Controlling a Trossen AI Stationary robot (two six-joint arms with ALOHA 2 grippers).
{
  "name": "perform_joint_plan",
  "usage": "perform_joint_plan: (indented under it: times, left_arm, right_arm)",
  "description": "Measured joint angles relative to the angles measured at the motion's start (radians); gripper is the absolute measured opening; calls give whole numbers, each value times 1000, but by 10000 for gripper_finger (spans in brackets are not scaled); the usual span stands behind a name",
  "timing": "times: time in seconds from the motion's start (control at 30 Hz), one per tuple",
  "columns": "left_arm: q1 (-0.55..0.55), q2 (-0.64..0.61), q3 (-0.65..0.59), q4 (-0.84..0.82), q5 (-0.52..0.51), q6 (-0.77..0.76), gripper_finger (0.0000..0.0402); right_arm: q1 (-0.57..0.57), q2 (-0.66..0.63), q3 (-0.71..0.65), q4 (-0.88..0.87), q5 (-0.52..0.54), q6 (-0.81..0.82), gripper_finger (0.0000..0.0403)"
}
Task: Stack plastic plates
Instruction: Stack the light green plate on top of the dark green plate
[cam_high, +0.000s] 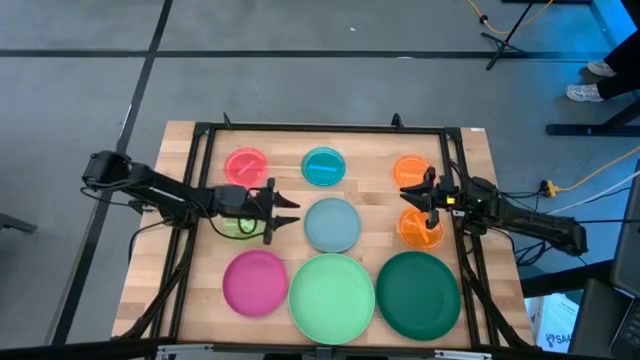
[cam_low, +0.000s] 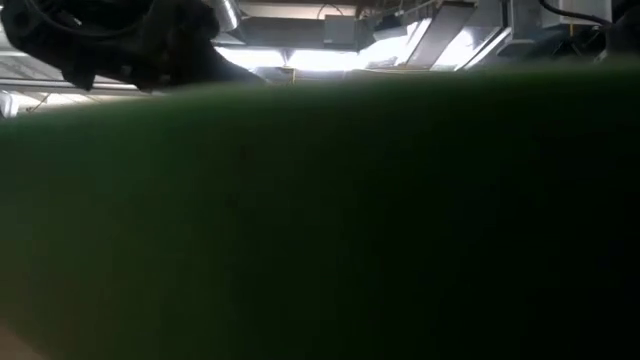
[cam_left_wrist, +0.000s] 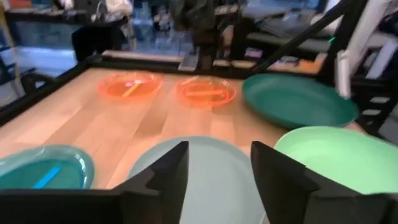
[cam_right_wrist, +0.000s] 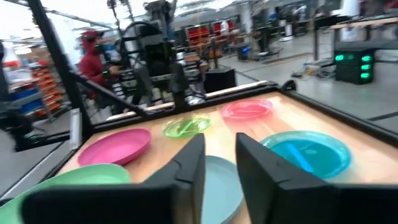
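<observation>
Nine round plates lie flat on the wooden table in the high view. The far row holds pink (cam_high: 246, 165), teal (cam_high: 323, 167) and orange (cam_high: 411, 170) plates. The middle row holds lime (cam_high: 233, 227), grey-blue (cam_high: 332, 224) and a second orange (cam_high: 420, 229). Magenta (cam_high: 255, 283), mint green (cam_high: 332, 295) and dark green (cam_high: 418, 293) lie in the near row. My left gripper (cam_high: 290, 210) is open between the lime and grey-blue plates, pointing right, with the grey-blue plate (cam_left_wrist: 211, 177) ahead of it. My right gripper (cam_high: 407, 200) is open between the two orange plates, pointing left.
A black frame (cam_high: 320, 129) runs around the wooden table top. In the low view a green plate rim (cam_low: 320, 220) fills almost the whole picture. A person in a red hooded top (cam_right_wrist: 93, 53) stands in the room beyond the table.
</observation>
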Motion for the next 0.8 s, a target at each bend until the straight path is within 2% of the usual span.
perform_joint_plan:
  times: [0.2, 0.3, 0.43, 0.57, 0.67, 0.8]
  left_arm:
    - [-14, 110, 107, -38, -134, 9, 175]
    - [-15, 138, 143, -37, -137, 0, 175]
    - [-14, 167, 185, -85, -137, -114, 175]
    - [-18, 216, 252, -260, -101, -237, 174]
    - [-42, 275, 298, -377, -17, -304, 174]
    - [-70, 347, 365, -437, 76, -336, 174]
  right_arm:
    - [0, 51, 0, 92, -36, 26, 150]
    - [0, 77, 0, 130, -44, 27, 164]
    - [0, 115, 0, 176, -44, 27, 167]
    - [0, 168, 0, 236, -43, 27, 168]
    - [0, 204, 0, 254, -43, 27, 168]
    - [0, 250, 0, 275, -32, 27, 168]
